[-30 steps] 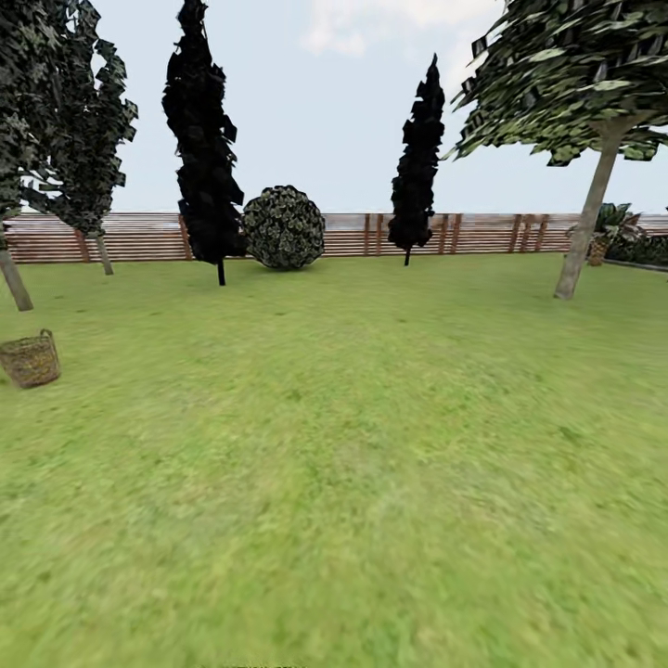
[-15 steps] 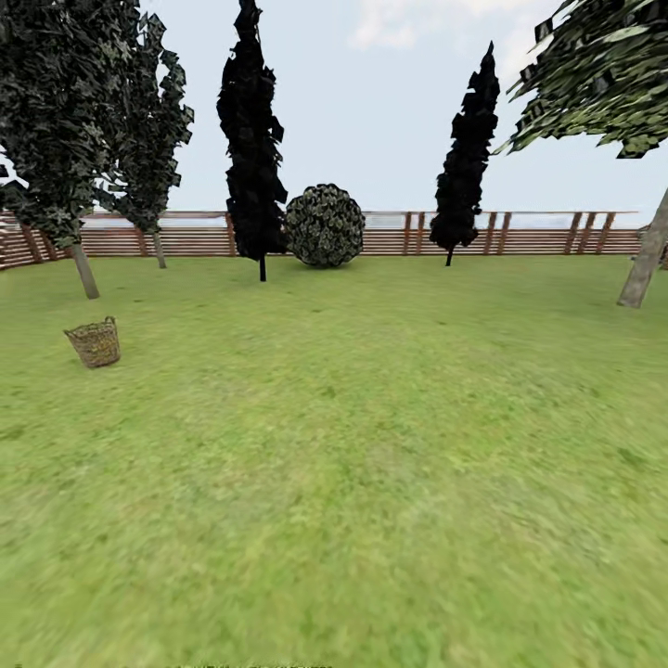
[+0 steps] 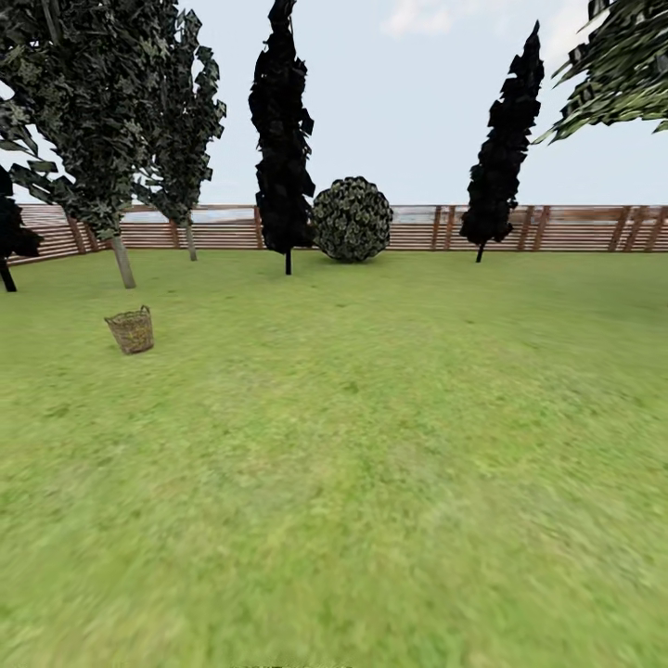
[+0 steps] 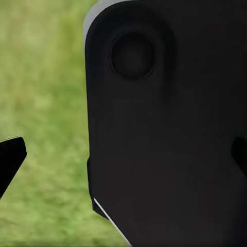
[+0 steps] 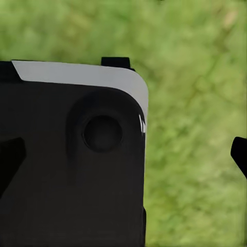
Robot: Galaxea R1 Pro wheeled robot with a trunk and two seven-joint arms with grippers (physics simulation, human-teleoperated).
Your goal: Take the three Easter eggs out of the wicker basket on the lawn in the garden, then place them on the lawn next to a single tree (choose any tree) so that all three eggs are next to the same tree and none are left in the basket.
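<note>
Head view, mottled lawn (image 3: 371, 464), wicker basket (image 3: 131, 330) near tree (image 3: 121, 260), slatted fence (image 3: 575, 228), both claws spread.

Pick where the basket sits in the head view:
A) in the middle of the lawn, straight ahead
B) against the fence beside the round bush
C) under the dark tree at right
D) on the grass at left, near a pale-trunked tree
D: the basket stands on the lawn at the view's left, a little in front of the tree with the pale trunk, well short of the fence.
</note>
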